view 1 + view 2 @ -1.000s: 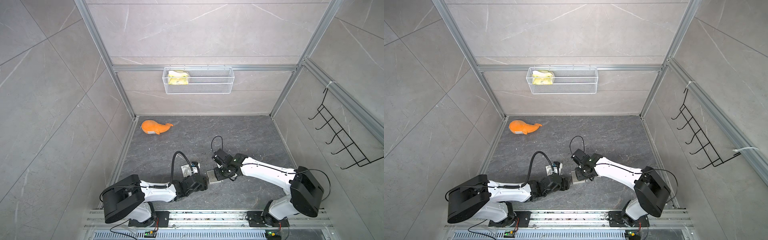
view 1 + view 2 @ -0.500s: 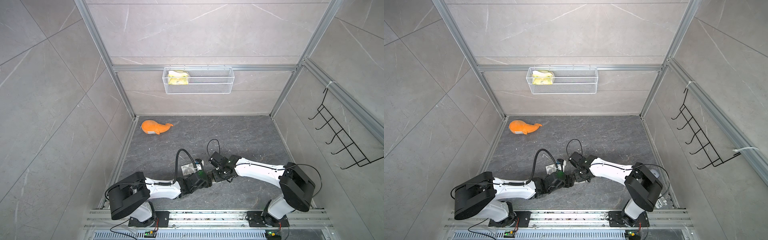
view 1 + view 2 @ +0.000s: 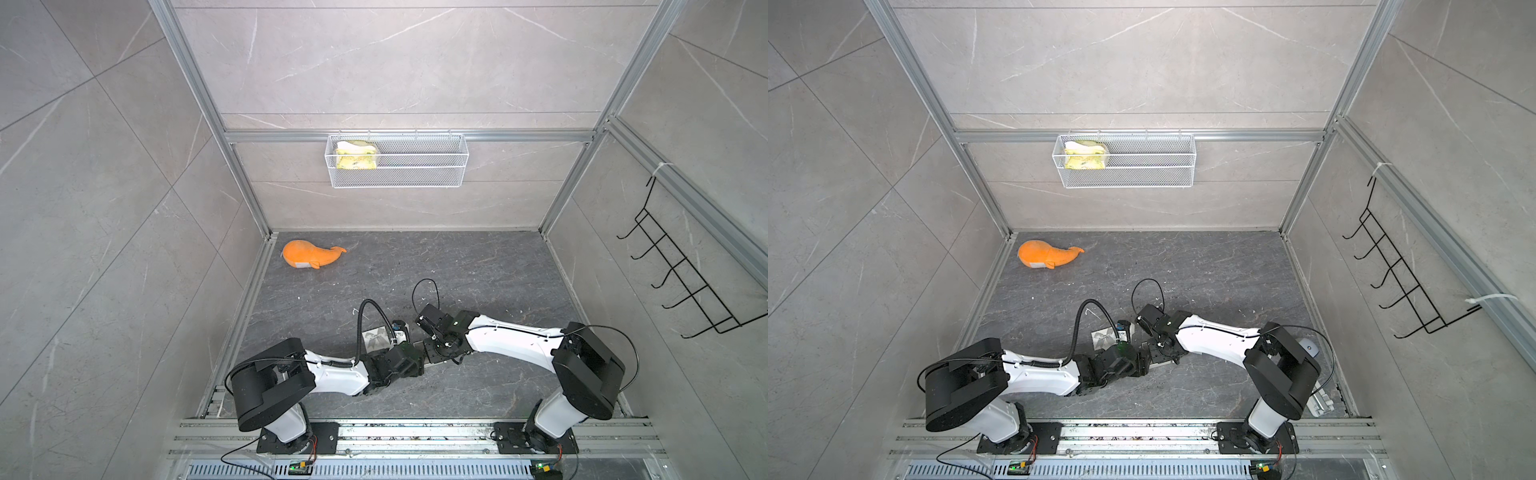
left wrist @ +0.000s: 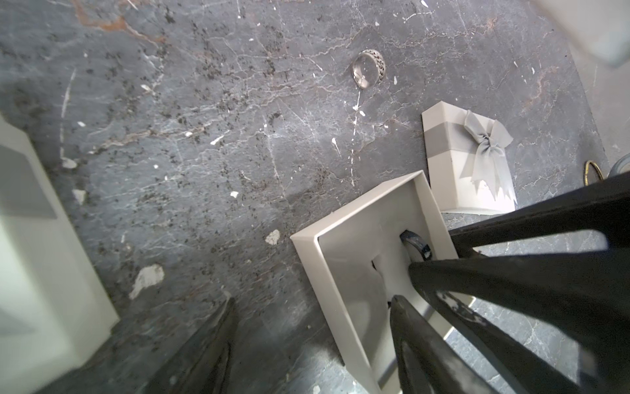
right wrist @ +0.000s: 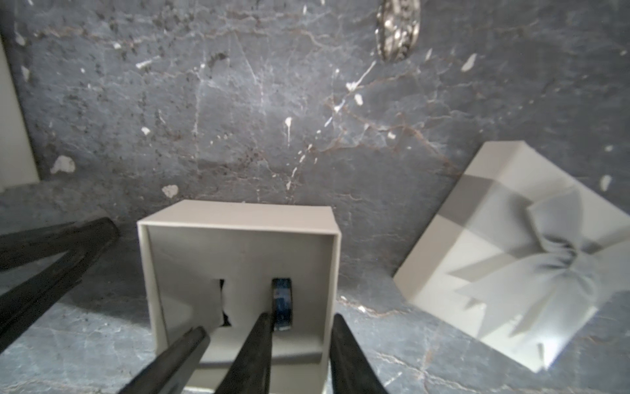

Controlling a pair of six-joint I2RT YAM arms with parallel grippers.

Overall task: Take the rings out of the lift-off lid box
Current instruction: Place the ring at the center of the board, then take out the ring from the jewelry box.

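The lift-off lid box (image 5: 238, 218) stands open on the dark floor, mostly hidden under both grippers in the top views. A dark blue ring (image 5: 282, 300) stands upright in its foam slot. My right gripper (image 5: 301, 317) is open: one finger inside, touching the ring, and the other outside the box wall. My left gripper (image 4: 313, 300) is open astride the opposite wall, one finger (image 5: 184, 354) inside. A silver patterned ring (image 4: 369, 68) lies on the floor beyond the box. A thin ring (image 4: 591, 172) shows beside the lid.
The lid with a grey bow (image 4: 470, 163) lies next to the box, also seen as the lid (image 3: 376, 338) in a top view. A white block (image 4: 34, 238) stands near my left gripper. An orange whale toy (image 3: 309, 255) lies far left; wire basket (image 3: 397, 160) on the back wall.
Both grippers have come together at the box. My right jaws have narrowed around the ring and box wall. My left arm has swung toward the right arm.
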